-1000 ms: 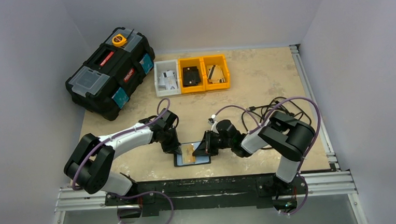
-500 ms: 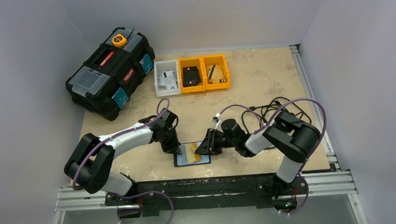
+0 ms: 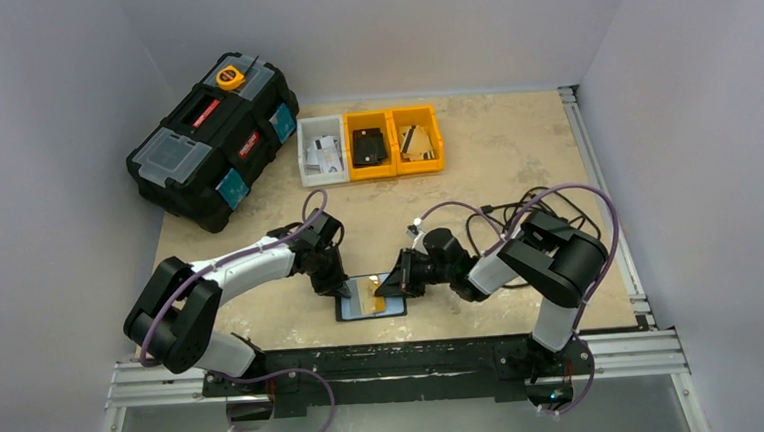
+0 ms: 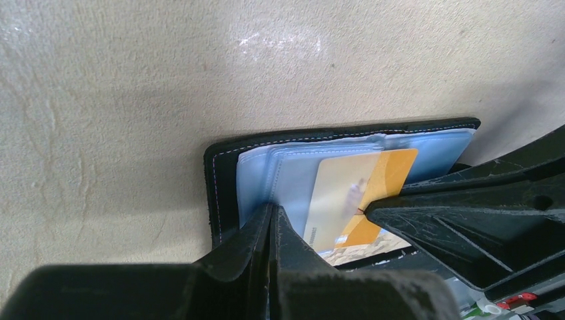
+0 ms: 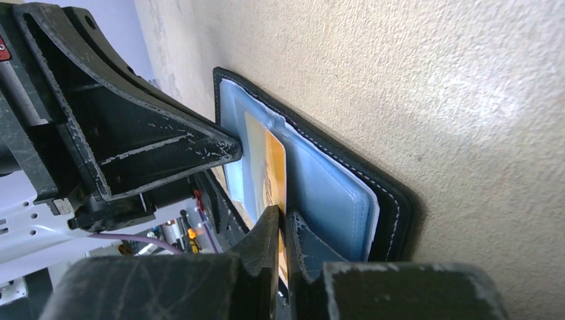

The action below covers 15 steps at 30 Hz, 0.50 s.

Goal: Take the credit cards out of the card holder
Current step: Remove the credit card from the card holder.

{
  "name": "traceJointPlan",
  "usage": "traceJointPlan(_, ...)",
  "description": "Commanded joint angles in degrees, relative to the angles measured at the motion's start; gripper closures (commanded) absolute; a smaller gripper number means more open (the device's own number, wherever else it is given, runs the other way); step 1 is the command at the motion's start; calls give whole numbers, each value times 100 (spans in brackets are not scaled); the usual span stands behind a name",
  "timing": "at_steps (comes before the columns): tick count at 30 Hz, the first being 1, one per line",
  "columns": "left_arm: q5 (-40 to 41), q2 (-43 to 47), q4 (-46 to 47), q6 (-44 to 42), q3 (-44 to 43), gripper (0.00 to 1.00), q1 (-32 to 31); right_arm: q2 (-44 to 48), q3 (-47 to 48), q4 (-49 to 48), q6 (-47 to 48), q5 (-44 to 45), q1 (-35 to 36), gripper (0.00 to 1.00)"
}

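Beige tabletop (image 3: 494, 139) is shown overhead, bearing the open card holder (image 3: 370, 299). Left wrist: the left gripper (image 4: 272, 210) is pressed closed on its edge. Right wrist: the credit card (image 5: 273, 167), pinched by the right gripper (image 5: 283, 217), is best drawn straight out.

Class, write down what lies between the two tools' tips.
The yellow card and pale blue sleeves of the open card holder; clearest in the left wrist view.

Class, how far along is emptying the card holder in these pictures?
Done: card holder lies open, pinned by the shut left claw. In hand: right claw pinches an orange card, apparently partly out of its sleeve. Left: pulling it free; any other cards are hidden.
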<state>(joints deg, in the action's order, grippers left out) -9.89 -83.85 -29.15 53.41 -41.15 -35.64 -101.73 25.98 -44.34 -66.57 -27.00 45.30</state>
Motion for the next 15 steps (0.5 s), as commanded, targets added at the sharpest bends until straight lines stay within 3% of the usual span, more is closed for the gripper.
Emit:
traceJointPlan(1,354,-227,-55,-94,177,100,-17,209,-35,311,165,63,-42,100)
traceJointPlan(15,354,-155,-103,-142,70,100,-9,1647,-196,1827,807,338,-522,100)
